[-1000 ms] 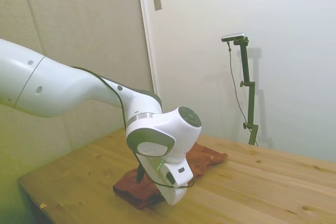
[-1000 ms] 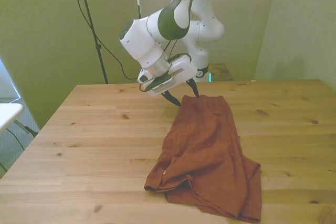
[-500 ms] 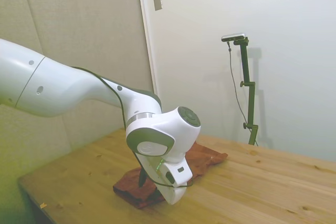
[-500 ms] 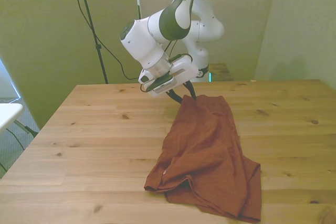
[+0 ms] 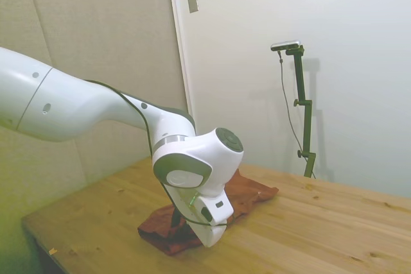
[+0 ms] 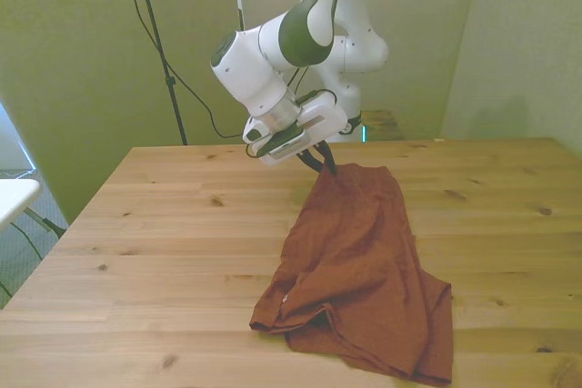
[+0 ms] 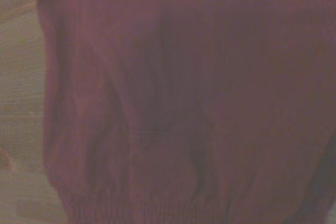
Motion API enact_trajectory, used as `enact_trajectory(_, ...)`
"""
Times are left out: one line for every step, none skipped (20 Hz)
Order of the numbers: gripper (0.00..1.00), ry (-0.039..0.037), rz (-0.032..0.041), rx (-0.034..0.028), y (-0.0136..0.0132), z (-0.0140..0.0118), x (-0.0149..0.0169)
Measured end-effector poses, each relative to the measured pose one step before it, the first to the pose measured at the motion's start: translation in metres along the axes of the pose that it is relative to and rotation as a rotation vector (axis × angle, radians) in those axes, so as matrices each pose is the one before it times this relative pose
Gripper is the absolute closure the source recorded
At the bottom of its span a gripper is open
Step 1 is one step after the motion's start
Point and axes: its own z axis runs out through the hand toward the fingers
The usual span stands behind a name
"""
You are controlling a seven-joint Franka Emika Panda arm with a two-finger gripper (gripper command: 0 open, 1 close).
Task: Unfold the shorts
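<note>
Hiding claw (image 6: pixel 326 166) tips, white wrist, shorts (image 6: pixel 359 265) far edge, grip unclear

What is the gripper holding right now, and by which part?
The gripper pinches the shorts at their far edge, at the corner toward the front view's left; the rest lies on the table.

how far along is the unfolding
Early. Done: the claw is at the far edge of the shorts, fingers pinched on the fabric. In hand: that grip, with no lift showing yet. Left: the near end lies doubled over in thick folds on the table and needs spreading flat.
</note>
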Motion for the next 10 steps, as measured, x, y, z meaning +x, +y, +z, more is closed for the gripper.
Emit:
enact_trajectory(1.00, 0.00888, -0.01851, -0.00362, -0.00564, -0.00405, -0.00680)
enact_trajectory(1.00, 0.00997, -0.02035, -0.00428, -0.00708, -0.00417, -0.00812)
enact_trajectory(1.00, 0.00921, -0.01695, -0.00616, -0.00723, -0.00336, -0.00831)
enact_trajectory(1.00, 0.00763, -0.01400, -0.00478, -0.00825, -0.00254, -0.00909)
enact_trajectory(1.00, 0.00628, -0.01379, -0.00514, -0.00849, -0.00156, -0.00923)
enact_trajectory(1.00, 0.00713, -0.01365, -0.00776, -0.00847, -0.00149, -0.00882)
enact_trajectory(1.00, 0.00666, -0.01060, -0.00470, -0.00884, -0.00161, -0.00788)
enact_trajectory(1.00, 0.00539, -0.00912, -0.00173, -0.00832, -0.00154, -0.00665)
enact_trajectory(1.00, 0.00473, -0.00688, -0.00088, -0.00716, -0.00154, -0.00488)
enact_trajectory(1.00, 0.00517, -0.00497, -0.00048, -0.00683, -0.00184, -0.00327)
